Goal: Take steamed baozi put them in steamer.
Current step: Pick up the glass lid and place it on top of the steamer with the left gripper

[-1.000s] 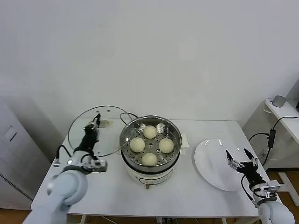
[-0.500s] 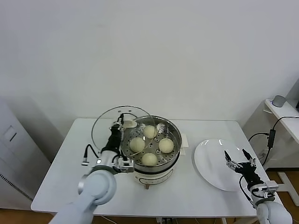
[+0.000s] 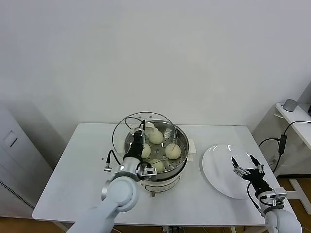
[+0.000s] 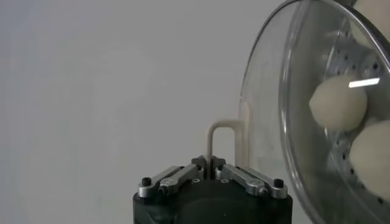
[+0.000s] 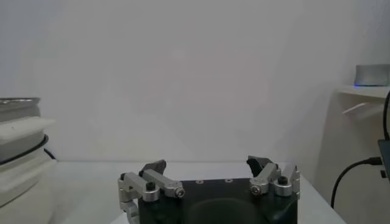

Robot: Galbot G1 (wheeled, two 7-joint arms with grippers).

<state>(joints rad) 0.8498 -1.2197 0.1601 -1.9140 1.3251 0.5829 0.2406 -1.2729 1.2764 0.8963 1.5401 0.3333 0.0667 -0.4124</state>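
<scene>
The steel steamer (image 3: 181, 156) stands on its cream cooker base in the middle of the table. Several cream-white baozi (image 3: 173, 151) lie on its perforated floor; two show through the glass in the left wrist view (image 4: 337, 102). My left gripper (image 3: 139, 132) is shut on the cream handle (image 4: 223, 141) of the round glass lid (image 3: 146, 133), holding the lid tilted over the left part of the steamer. My right gripper (image 3: 246, 165) is open and empty above the white plate (image 3: 218, 165).
The cooker's black cord (image 3: 130, 120) runs off behind it. A side table (image 3: 294, 114) with a small grey device stands at the far right, with cables hanging beside it.
My left gripper has carried the glass lid to the right, from over the table's left side to over the steamer. The right gripper has barely moved.
</scene>
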